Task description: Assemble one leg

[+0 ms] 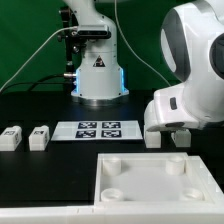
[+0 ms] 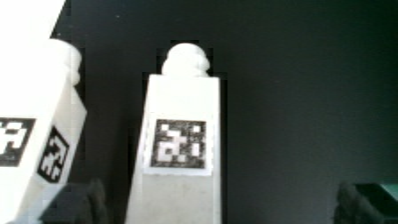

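The leg lies flat on the black tabletop, centred in the wrist view. Its square black-and-white tag faces up and a rounded peg sticks out of its far end. A second leg lies just beside it, roughly parallel with a narrow dark gap between them, its own tag partly cut off by the frame edge.

The claw hangs above the near end of the leg with its jaws apart. 1 dark fingertip shows in the gap between the 2 legs and the other beyond the leg's opposite side. Neither presses on the leg, and nothing is held.

In the exterior view the arm leans in from the exterior view's right, its white hand low over the tabletop. Just below it sit 2 small white blocks, and I cannot tell which of them is the leg. The marker board lies at the centre. 2 further legs rest at the exterior view's left, well apart from the claw. The large white tray-like piece, with round corner sockets, fills the foreground.
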You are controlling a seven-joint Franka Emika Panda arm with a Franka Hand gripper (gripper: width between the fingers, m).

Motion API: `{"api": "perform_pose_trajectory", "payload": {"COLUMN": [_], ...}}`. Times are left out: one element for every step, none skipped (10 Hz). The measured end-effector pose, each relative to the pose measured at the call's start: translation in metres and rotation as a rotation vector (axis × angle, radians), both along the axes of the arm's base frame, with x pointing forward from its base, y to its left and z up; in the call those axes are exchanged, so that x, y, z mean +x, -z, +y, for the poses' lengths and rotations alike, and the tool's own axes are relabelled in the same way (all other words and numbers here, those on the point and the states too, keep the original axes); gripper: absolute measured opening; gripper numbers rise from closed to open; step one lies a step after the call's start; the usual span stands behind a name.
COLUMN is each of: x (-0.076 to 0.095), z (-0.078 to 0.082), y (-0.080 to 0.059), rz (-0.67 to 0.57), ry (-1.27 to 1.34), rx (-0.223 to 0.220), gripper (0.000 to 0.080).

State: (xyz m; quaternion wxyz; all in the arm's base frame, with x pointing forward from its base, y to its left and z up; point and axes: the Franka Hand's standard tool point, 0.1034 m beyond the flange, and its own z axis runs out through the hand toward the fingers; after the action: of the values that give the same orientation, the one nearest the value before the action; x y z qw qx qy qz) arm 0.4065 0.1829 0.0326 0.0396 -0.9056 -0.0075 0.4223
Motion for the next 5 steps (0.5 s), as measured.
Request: {"api": "perform_pose_trajectory", "payload": {"x": [-0.003,-0.01,-0.014,-0.015,-0.015], "z": [0.0,-0.001,-0.002,-0.002,-0.001], "y": [0.005,0.011,0.013,0.014,0.014], "rz": [-0.008,-0.007,0.0,0.003,0.005], "ry": [0.002,0.002,0.001,0.002,0.002], "rx": [0.0,-0.002,-0.004,-0.006,-0.008], "gripper": [0.0649,0.0649,0.0649,0.0649,0.0649]}}
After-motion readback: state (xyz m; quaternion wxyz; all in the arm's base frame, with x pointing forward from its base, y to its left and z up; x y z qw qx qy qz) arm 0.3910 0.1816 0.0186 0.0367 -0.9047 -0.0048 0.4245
